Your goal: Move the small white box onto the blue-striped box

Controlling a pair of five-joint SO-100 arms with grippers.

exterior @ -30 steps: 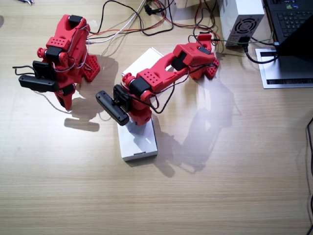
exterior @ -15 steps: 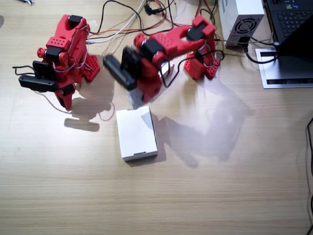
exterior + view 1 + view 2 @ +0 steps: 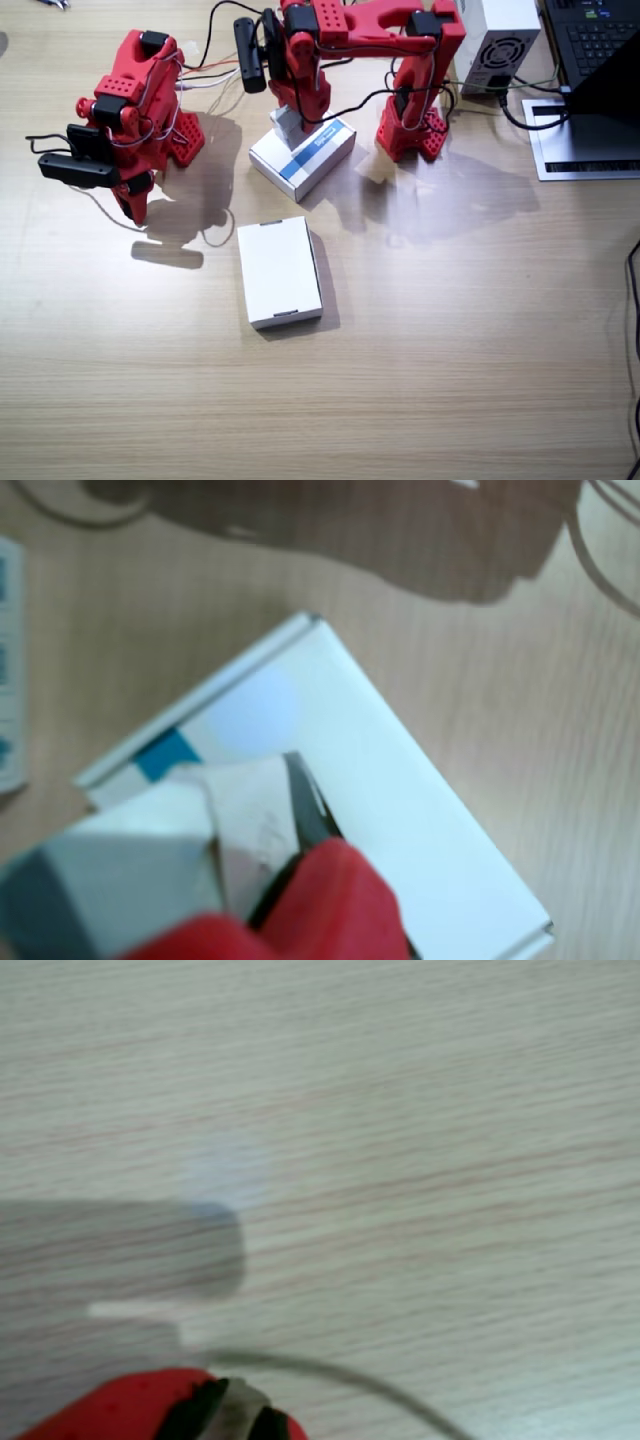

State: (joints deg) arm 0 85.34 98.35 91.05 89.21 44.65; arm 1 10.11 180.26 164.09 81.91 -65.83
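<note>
The blue-striped box (image 3: pixel 305 158) lies flat behind the table's middle, and its white top (image 3: pixel 400 790) fills a wrist view. My left gripper (image 3: pixel 288 116) hangs just above its far end, shut on the small white box (image 3: pixel 283 126). That small white box (image 3: pixel 150 850) sits blurred between the jaws of the left gripper (image 3: pixel 275 825), over the stripe end of the big box. I cannot tell whether it touches the box below. My right gripper (image 3: pixel 135 205) points down at the table beside its folded arm, shut and holding nothing (image 3: pixel 232 1415).
A plain white flat box (image 3: pixel 280 272) lies in the middle of the table, nearer than the striped one. Cables (image 3: pixel 290 45) run along the far edge. A grey power supply (image 3: pixel 495 40), a laptop (image 3: pixel 595 40) and a sheet of paper (image 3: pixel 580 150) sit far right.
The left arm rose from low over the plain white flat box and swung back. It now hangs over the blue-striped box, which it had mostly hidden before. The right arm stayed still.
</note>
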